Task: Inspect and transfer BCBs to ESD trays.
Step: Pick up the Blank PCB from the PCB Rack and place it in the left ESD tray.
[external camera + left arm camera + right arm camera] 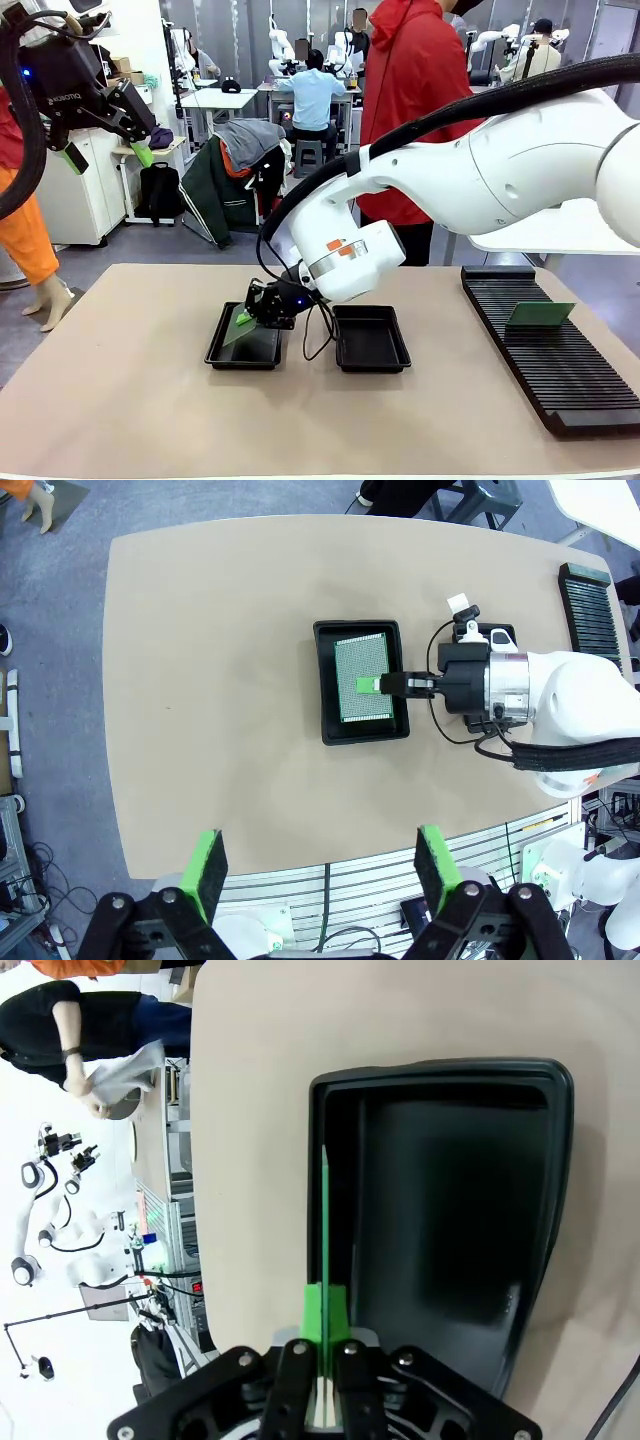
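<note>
As right gripper (pixel 324 1312) pinches, BCB (pixel 324 1210) protrudes

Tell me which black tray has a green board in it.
The left tray: the right hand holds a tilted green board inside it. The right tray beside it has a bare floor.

Green speckled BCB (pixel 360 658); glossy black trays (pixel 371 342) — tan table (pixel 130 400).

Right arm (pixel 480 170) overhangs both trays (pixel 371 342); open tabletop (pixel 120 380) lies left.
</note>
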`<state>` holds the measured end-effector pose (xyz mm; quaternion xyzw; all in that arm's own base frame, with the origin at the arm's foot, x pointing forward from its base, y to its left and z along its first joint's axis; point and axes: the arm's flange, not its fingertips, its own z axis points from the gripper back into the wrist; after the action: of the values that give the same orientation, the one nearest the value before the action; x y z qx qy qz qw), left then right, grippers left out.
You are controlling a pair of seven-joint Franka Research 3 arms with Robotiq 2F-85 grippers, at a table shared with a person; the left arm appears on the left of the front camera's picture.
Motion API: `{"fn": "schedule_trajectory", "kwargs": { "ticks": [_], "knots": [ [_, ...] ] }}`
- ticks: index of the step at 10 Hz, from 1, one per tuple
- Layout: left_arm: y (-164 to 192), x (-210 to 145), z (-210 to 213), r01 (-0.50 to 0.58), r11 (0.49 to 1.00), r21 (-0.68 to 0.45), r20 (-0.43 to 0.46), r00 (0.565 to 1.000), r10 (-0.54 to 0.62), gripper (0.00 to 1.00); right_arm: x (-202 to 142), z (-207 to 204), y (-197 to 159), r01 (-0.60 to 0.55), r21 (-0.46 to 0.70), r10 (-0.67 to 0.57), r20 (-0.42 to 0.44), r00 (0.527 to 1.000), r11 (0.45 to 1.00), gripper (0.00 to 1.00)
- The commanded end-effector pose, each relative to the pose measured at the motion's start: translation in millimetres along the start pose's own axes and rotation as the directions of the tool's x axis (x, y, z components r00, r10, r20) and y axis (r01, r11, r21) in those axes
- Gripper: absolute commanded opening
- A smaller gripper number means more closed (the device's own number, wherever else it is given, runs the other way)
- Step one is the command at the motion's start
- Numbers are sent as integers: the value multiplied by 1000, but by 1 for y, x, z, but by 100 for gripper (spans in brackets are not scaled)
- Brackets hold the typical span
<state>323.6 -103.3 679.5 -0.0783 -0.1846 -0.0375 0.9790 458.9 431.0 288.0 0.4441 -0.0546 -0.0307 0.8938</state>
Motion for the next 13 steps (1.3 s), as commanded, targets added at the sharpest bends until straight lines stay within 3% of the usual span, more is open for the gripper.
{"fn": "schedule_trajectory", "kwargs": {
  "ticks": [1, 8, 9, 13],
  "knots": [
    [1, -1, -1, -7, 1000, 4, 0, 1000, 7, 100, 9, -8, 9, -2, -41, 2, 16, 1000, 999, 3],
    [1, -1, -1, -7, 1000, 4, 0, 1000, 7, 100, 16, -25, 2, 77, -103, -79, -15, 997, 992, 3],
    [1, -1, -1, -7, 1000, 4, 0, 1000, 7, 100, 5, -18, -13, 50, -60, -52, -26, 998, 997, 3],
    [1, -1, -1, -7, 1000, 4, 0, 1000, 7, 100, 5, -18, -13, 50, -60, -52, -26, 998, 997, 3]
  ]
}}
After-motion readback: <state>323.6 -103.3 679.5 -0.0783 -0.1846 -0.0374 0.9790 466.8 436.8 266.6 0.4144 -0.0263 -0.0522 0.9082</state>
